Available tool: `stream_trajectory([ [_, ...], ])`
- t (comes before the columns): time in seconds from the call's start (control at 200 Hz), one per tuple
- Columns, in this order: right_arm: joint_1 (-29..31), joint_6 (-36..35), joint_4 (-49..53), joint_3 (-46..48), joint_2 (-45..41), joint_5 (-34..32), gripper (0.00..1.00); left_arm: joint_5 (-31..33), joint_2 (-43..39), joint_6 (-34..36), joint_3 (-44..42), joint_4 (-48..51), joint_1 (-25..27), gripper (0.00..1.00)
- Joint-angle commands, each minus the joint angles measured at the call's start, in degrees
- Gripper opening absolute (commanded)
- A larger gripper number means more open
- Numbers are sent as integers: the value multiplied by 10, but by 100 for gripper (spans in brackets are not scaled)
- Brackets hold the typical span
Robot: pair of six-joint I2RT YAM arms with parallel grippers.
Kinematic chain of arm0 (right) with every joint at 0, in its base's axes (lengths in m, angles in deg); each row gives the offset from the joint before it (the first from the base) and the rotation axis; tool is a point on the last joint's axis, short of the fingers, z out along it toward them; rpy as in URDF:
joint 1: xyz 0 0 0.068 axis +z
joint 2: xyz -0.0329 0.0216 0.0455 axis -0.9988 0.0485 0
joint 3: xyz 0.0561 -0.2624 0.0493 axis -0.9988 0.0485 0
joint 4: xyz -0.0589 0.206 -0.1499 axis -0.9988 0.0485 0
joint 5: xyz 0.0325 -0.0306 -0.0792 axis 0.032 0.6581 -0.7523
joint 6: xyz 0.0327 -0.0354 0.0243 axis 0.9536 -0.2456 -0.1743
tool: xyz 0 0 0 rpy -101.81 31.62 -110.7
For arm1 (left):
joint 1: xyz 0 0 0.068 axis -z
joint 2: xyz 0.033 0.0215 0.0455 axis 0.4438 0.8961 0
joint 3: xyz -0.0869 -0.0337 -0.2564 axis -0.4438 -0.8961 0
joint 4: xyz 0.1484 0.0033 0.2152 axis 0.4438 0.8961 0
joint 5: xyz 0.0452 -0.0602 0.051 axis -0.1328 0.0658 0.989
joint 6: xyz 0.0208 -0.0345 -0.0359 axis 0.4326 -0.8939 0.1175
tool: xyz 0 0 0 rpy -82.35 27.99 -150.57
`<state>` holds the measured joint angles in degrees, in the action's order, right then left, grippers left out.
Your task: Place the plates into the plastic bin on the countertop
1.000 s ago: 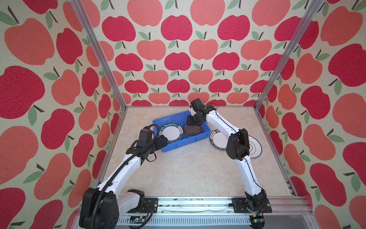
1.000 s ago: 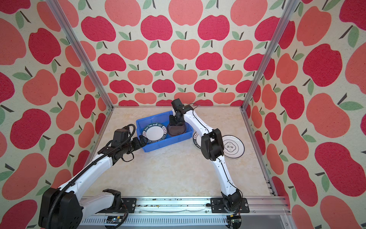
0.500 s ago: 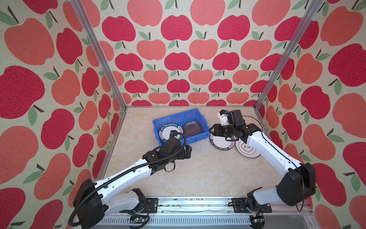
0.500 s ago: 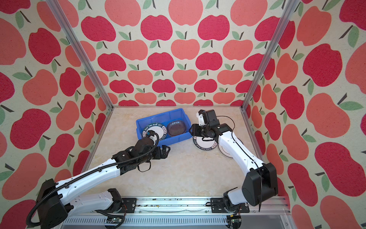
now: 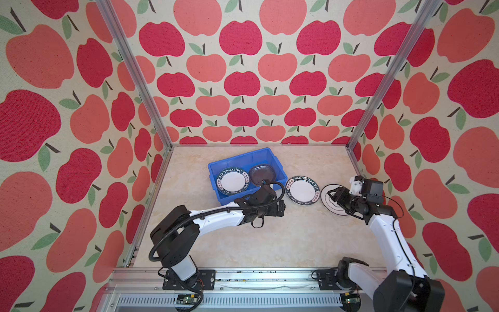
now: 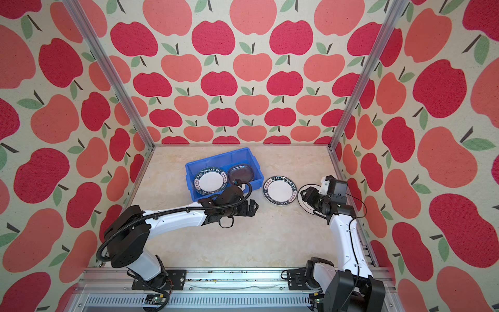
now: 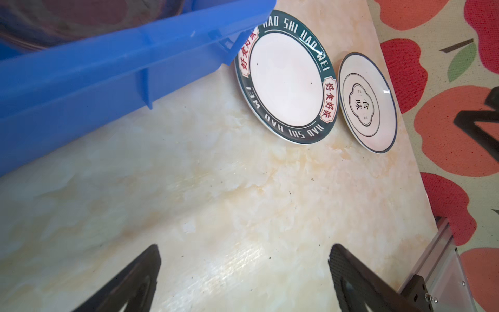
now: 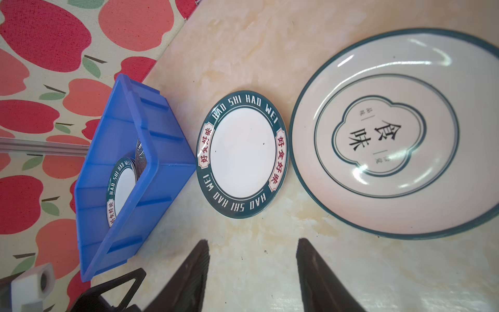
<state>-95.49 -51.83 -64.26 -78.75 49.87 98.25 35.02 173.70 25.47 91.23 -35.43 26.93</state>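
The blue plastic bin (image 5: 270, 155) stands at the back of the countertop (image 5: 270, 243). It holds a green-rimmed plate (image 5: 232, 181) and a dark brown glass plate (image 5: 262, 173). Right of the bin a second green-rimmed plate (image 5: 302, 190) lies flat. Beside it is a white plate with a centre emblem (image 5: 330, 206). My left gripper (image 5: 282, 209) hovers open and empty at the bin's front right corner, its fingers (image 7: 340, 259) over bare marble. My right gripper (image 5: 330, 193) is open and empty above the emblem plate (image 8: 378, 135), near its edge.
Apple-patterned walls close in the left, back and right sides, with aluminium posts (image 5: 361, 132) in the back corners. The emblem plate lies close to the right wall. A metal rail (image 5: 243, 272) with both arm bases runs along the front edge.
My right gripper has left the bin, passed the green-rimmed plate and drawn back right over the emblem plate. My left gripper has swung from the bin's left side to its front right corner.
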Motion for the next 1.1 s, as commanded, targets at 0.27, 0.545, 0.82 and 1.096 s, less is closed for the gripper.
stream_trajectory([
  [0.27,-1,20,-35,8,8,64,48,-62,174,-66,109,-107,-23,76],
  [0.545,0,28,-35,2,-6,73,47,-34,237,-105,141,-115,-14,64],
  [0.82,2,37,-62,11,-4,83,46,-28,301,-144,165,-119,-14,46],
  [1.096,15,36,-63,9,-5,77,45,-31,334,-157,172,-119,-14,39],
])
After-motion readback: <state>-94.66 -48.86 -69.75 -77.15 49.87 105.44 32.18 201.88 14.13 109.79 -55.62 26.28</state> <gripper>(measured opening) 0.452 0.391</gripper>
